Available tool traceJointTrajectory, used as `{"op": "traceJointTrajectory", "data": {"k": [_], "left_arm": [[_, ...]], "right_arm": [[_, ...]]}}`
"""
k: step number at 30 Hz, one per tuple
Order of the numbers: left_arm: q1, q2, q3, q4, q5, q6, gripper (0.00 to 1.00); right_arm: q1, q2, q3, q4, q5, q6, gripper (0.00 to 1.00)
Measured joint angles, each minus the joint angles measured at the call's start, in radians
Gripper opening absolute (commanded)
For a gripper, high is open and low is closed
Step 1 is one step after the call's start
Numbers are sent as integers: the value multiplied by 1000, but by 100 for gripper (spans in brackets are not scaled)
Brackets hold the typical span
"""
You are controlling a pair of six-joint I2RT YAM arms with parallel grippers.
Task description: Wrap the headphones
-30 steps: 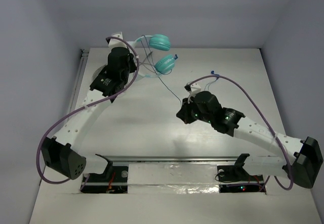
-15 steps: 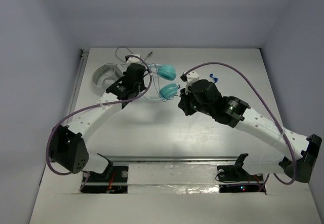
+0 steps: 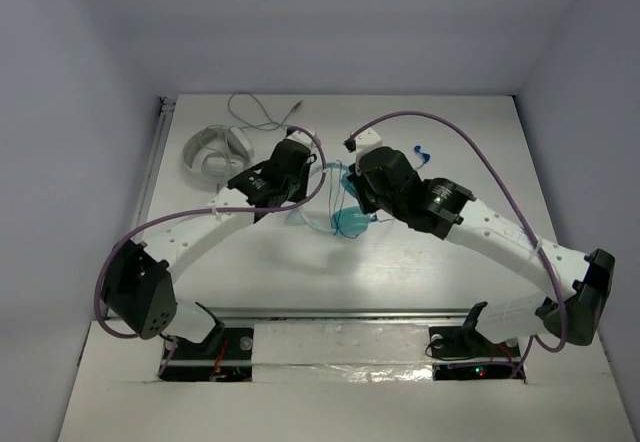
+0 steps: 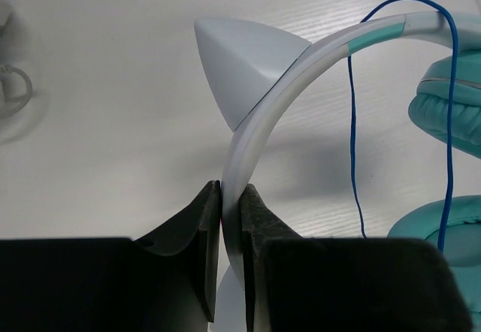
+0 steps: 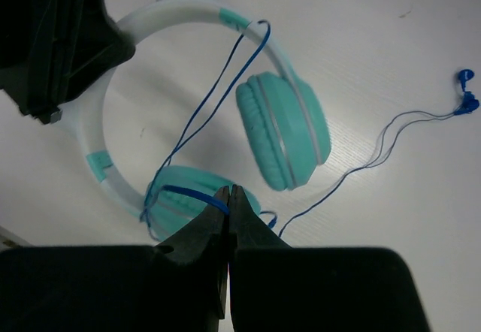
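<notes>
The headphones [image 3: 343, 224] hang just above the middle of the table, with two teal ear cups [image 5: 289, 133], a white headband [image 4: 263, 114] and a thin dark blue cable [image 4: 353, 159]. My left gripper [image 4: 231, 197] is shut on the headband near one of its cat-ear points and shows in the top view [image 3: 312, 190] left of the cups. My right gripper [image 5: 229, 197] is shut on a strand of the blue cable just above the lower ear cup [image 5: 188, 193], and in the top view [image 3: 355, 210] it is right over the cups. Cable loops run across the headband.
All-white headphones [image 3: 215, 150] with a pale cord [image 3: 262, 112] lie at the back left. The blue cable's earbud end [image 3: 422, 152] trails on the table to the right, also seen in the right wrist view [image 5: 466, 103]. Grey walls enclose the table.
My left arm has carried the headphones from the back of the table toward the middle. My right gripper has moved up and toward the back to meet them, holding the cable.
</notes>
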Motion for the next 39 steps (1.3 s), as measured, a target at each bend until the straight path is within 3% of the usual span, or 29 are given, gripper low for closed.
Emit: {"op": "traceJointTrajectory", "data": {"k": [11,18,21,27,33,39], "left_arm": [[-32,-55,-51,-37,88,56,0],[-32,-82,-51,-43,115,93,0],[-32,-105,-51,-49,149,108,0],[-32,-127,-51,-50,222,123,0],[-32,-131,-51,-50,292,133,0],[-28,-162,-27,-65,303,129,0]], "right_arm": [[0,48,-16,101,248,-71,1],[-17,63,-44,144,314,-91,17],[-56,64,-61,174,314,-93,18],[-127,64,-71,231,256,-88,28],[-193,54,-124,310,127,-63,28],[-291,-20,-290,474,-63,19,25]]}}
